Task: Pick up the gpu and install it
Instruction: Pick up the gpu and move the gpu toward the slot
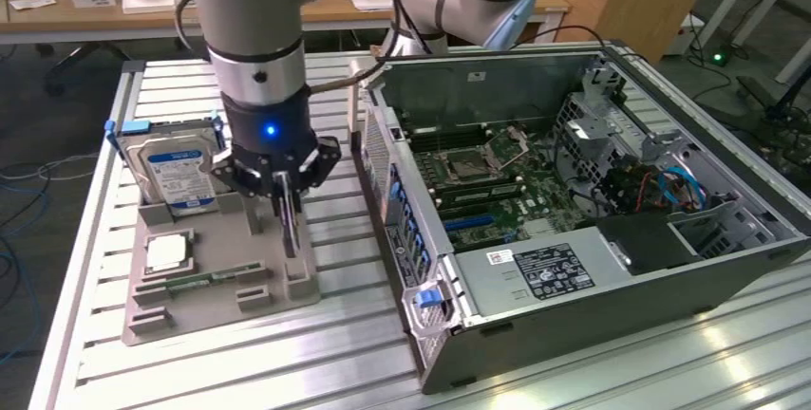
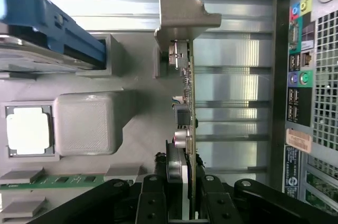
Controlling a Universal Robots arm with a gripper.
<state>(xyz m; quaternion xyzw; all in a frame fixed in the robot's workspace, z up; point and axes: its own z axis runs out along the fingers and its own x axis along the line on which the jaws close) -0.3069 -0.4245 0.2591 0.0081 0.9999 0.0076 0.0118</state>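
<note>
The gpu [image 1: 289,228] is a thin dark card held edge-on, lifted out of the right-hand slot of the grey holder tray [image 1: 190,320]. My gripper [image 1: 284,203] points straight down over its top edge. In the wrist view the card [image 2: 190,102] runs edge-on between the two black fingers [image 2: 153,195], which press on both of its faces, so the gripper [image 2: 182,195] is shut on it. Its far end is clear of the tray's grey end post [image 2: 182,10]. The open computer case [image 1: 571,211] lies on the exterior view's right, motherboard facing up.
On the tray stand a silver hard drive with a blue label [image 1: 178,168], a processor chip [image 1: 169,253] and a green memory stick [image 1: 203,282]. The case's rear port panel [image 2: 303,102] is close beside the card. Cables and drive cages fill the case's right part.
</note>
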